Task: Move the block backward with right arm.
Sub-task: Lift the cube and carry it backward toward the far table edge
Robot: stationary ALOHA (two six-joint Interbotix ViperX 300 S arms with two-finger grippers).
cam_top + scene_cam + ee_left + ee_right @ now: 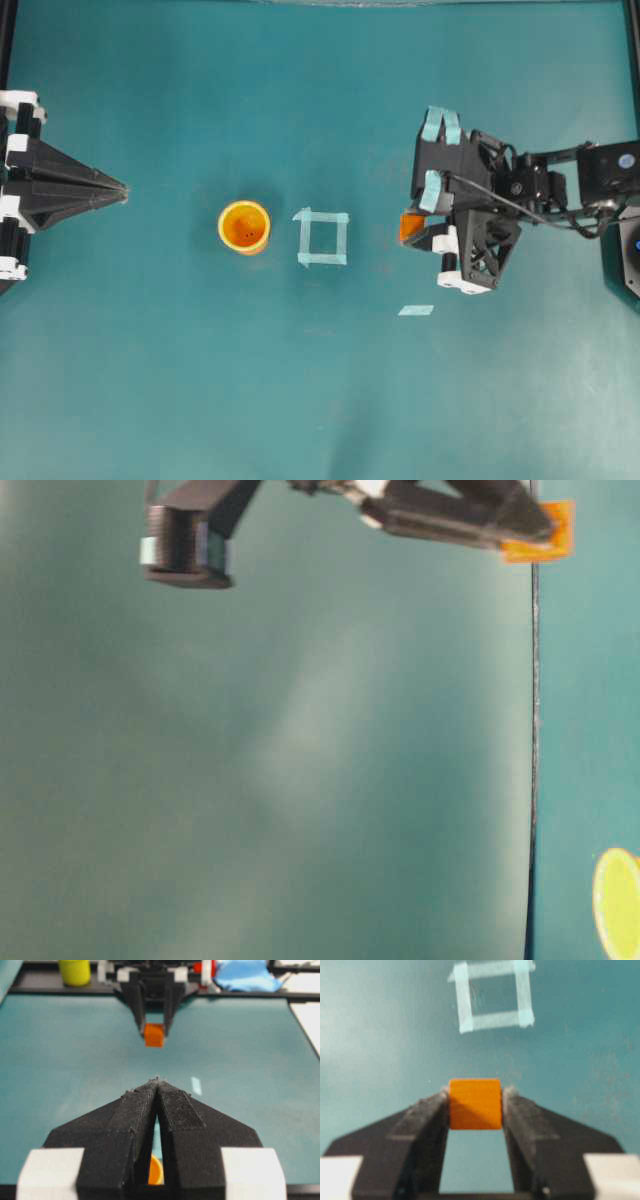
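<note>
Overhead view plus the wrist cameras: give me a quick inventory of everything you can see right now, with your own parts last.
block: one, orange, clamped between the right gripper's fingers, on the right-arm side of the tape square
cup: one, yellow-orange, upright on the table, on the left-arm side of the tape square
tape square: one outline, pale, mid-table, nothing inside it
tape strip: one small piece, pale, flat on the table near the right arm
table: one, teal surface
left gripper: one, black with white fittings, at the overhead view's left edge, jaws together, holding nothing
right gripper: one, black fingers, closed on the block
</note>
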